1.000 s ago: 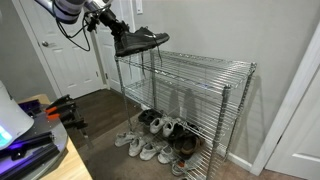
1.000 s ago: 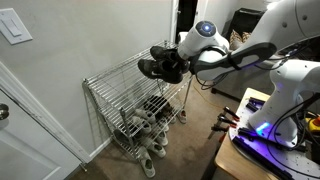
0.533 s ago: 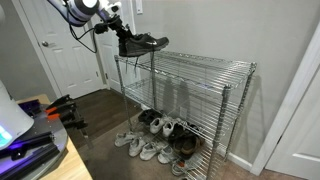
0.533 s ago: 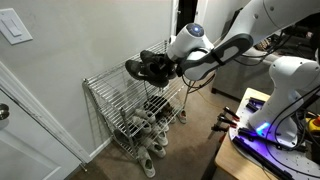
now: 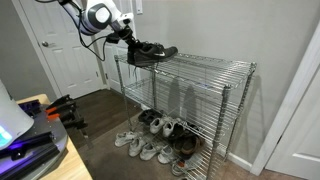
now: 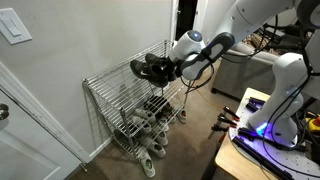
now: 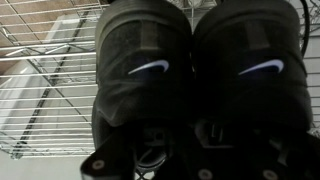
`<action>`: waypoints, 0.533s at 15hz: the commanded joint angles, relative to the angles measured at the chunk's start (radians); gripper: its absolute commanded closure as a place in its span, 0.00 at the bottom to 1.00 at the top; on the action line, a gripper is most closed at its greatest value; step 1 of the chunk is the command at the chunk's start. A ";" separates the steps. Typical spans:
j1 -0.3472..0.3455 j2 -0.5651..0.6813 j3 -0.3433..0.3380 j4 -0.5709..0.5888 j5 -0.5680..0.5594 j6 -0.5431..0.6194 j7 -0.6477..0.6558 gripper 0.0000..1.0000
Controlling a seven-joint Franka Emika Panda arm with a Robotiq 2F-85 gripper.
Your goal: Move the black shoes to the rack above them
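The black shoes [image 5: 151,52] are held as a pair just above the near end of the rack [image 5: 205,62], the top wire tier of the chrome shelving unit. They also show in an exterior view [image 6: 150,69] over the rack [image 6: 122,78]. My gripper [image 5: 129,38] is shut on the black shoes at their heel end; its fingers are hidden by them. In the wrist view the shoes [image 7: 195,70] fill the picture, toes pointing away over the wire grid [image 7: 45,90].
White and grey sneakers [image 5: 150,143] and darker shoes lie on the floor under the shelving. A white door [image 5: 70,50] stands behind the arm. A desk with gear [image 5: 35,140] is in front. The arm's white base [image 6: 285,80] stands nearby.
The arm has carried the black shoes lower and further over the top tier; they have levelled out from a tilted pose above the shelf's end.
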 commanded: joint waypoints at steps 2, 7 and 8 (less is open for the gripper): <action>-0.269 -0.022 0.242 0.036 -0.002 0.104 -0.038 0.93; -0.452 -0.034 0.409 0.049 -0.019 0.116 -0.045 0.93; -0.474 -0.032 0.429 0.051 -0.022 0.127 -0.052 0.93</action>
